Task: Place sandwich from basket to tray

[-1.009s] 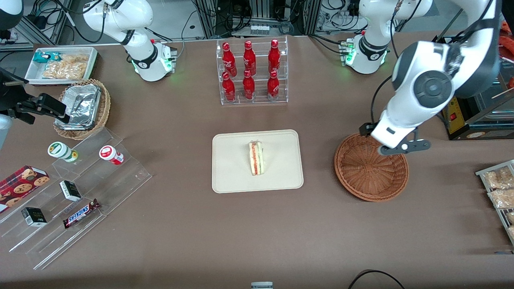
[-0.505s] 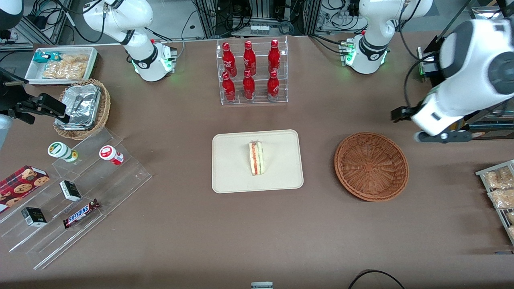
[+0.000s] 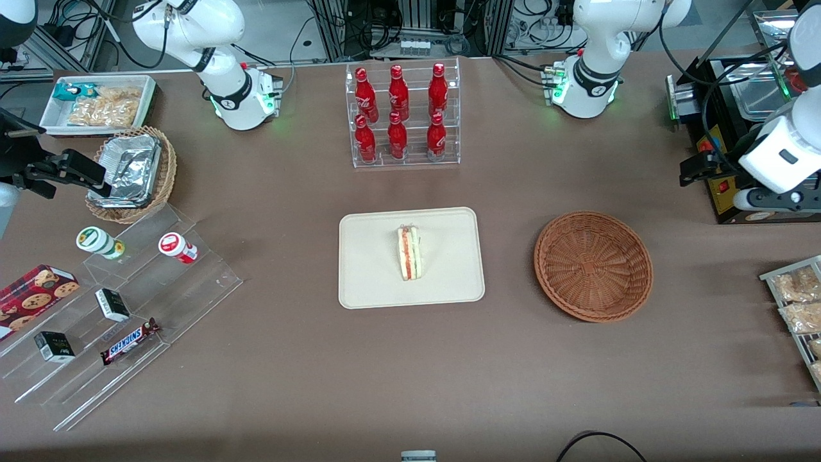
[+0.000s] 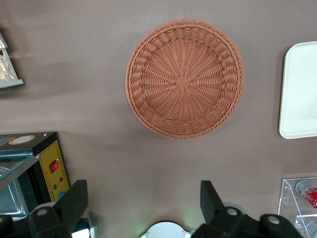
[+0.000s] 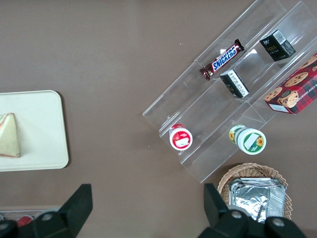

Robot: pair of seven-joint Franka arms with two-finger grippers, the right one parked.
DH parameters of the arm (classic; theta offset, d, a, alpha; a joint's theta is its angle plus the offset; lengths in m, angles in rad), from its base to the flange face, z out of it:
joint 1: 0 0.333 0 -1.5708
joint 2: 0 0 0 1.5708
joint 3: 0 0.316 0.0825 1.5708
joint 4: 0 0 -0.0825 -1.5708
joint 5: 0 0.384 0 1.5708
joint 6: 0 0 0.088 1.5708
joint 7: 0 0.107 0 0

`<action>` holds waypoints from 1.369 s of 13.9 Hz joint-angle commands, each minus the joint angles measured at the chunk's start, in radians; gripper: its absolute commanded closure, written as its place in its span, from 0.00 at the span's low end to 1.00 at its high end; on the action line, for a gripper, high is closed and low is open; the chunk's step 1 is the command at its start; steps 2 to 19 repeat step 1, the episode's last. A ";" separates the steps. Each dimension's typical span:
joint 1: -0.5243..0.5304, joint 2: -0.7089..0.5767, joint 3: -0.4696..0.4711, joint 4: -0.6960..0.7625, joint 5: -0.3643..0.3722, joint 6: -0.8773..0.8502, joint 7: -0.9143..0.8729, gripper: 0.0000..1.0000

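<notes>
Nearest the front camera, toward the parked arm's end: Snickers bar [image 3: 130, 341], label legible, on the clear stepped stand [image 3: 122, 321]. Mid-table: sandwich [image 3: 408, 252] lying on the tray [image 3: 372, 282], filling edge showing. Basket [image 3: 593, 266] beside the tray, toward the working arm's end, holding nothing. Gripper [image 4: 143, 208] raised high above the table, farther from the camera than the basket; fingers [image 4: 74, 203] spread apart, nothing held. Farthest: red bottles [image 3: 397, 112] in their rack; lettering unreadable.
</notes>
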 commanded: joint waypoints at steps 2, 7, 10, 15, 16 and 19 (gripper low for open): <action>-0.020 -0.005 0.019 0.014 -0.017 0.002 0.013 0.00; -0.020 -0.005 0.019 0.014 -0.017 0.002 0.013 0.00; -0.020 -0.005 0.019 0.014 -0.017 0.002 0.013 0.00; -0.020 -0.005 0.019 0.014 -0.017 0.002 0.013 0.00; -0.020 -0.005 0.019 0.014 -0.017 0.002 0.013 0.00; -0.020 -0.005 0.019 0.014 -0.017 0.002 0.013 0.00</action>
